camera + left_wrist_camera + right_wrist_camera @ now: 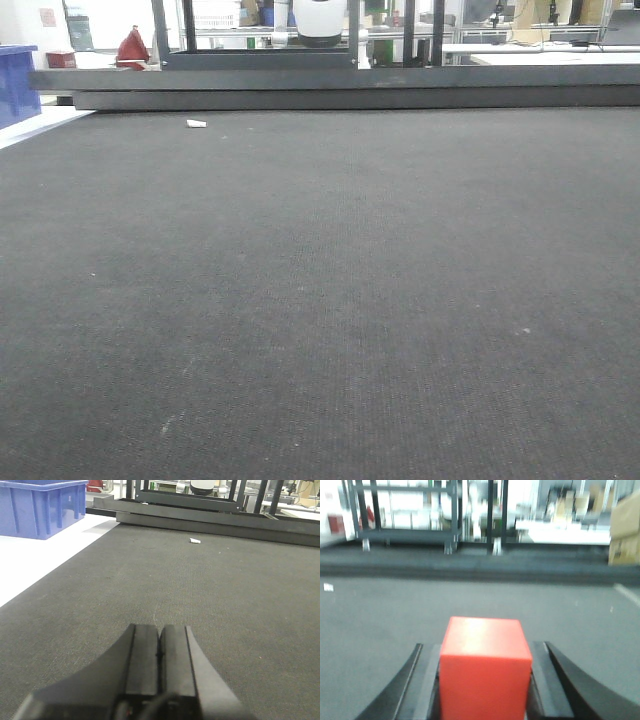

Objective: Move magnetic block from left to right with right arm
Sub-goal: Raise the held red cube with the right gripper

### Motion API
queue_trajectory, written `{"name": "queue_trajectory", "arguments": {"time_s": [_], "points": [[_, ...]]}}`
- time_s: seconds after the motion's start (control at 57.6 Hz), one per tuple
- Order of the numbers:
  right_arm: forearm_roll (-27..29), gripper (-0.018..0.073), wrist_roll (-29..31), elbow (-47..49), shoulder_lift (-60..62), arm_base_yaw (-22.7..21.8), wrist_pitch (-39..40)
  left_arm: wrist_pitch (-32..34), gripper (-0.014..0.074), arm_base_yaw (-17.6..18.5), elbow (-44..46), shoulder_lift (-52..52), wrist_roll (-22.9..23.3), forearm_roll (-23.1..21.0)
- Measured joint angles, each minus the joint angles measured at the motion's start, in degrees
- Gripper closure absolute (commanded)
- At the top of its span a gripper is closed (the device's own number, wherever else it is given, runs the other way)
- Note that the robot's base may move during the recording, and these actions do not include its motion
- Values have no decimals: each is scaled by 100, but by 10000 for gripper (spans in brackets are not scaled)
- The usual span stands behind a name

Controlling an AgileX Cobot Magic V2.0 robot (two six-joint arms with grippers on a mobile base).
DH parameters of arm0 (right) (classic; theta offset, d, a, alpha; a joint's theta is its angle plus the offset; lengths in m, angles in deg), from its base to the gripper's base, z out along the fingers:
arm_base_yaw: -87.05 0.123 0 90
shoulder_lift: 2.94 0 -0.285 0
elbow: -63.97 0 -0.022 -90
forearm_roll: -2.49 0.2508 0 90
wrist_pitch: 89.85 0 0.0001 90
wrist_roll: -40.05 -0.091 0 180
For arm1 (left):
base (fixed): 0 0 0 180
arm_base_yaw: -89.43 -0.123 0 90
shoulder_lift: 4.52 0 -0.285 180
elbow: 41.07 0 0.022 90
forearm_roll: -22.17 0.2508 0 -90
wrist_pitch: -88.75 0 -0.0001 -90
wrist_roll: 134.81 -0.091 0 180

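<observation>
The magnetic block (484, 670) is a plain red cube filling the lower middle of the right wrist view. My right gripper (484, 647) is shut on it, one black finger pressed against each side of the cube. The cube sits above the dark mat (380, 615), and that view is blurred. In the left wrist view my left gripper (160, 627) hangs low over the mat, shut with its two pads together and nothing between them. Neither gripper nor the block shows in the front view.
A blue bin (42, 505) stands on the white surface (35, 560) left of the mat. A small white scrap (196, 124) lies near the far edge. A dark metal frame (350, 90) borders the back. A cardboard box (624, 530) stands far right.
</observation>
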Motion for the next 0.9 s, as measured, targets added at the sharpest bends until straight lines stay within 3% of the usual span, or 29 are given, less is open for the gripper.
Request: {"name": "queue_trajectory", "arguments": {"time_s": [0.903], "points": [[13,263,0,0,108,0,-94,0,722,0,0,0,0,0]]}}
